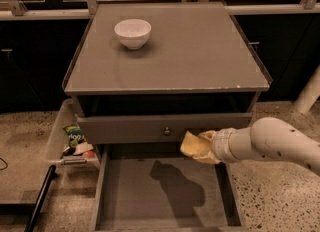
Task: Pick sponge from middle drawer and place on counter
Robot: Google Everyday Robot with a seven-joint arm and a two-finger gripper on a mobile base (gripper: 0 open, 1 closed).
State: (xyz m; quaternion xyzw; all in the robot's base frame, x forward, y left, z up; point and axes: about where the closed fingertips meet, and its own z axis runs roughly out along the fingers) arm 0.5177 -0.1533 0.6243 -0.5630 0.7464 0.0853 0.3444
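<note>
The middle drawer is pulled open below the cabinet, its flat grey floor bare with the arm's shadow on it. My gripper comes in from the right on a white arm and is shut on the pale-yellow sponge. It holds the sponge above the drawer's back right part, level with the closed drawer front above. The counter is the grey cabinet top behind and above it.
A white bowl stands on the counter's back left. A clear plastic bin of snack packets sits on the floor left of the drawer. A black bar lies at the lower left. A white post stands at right.
</note>
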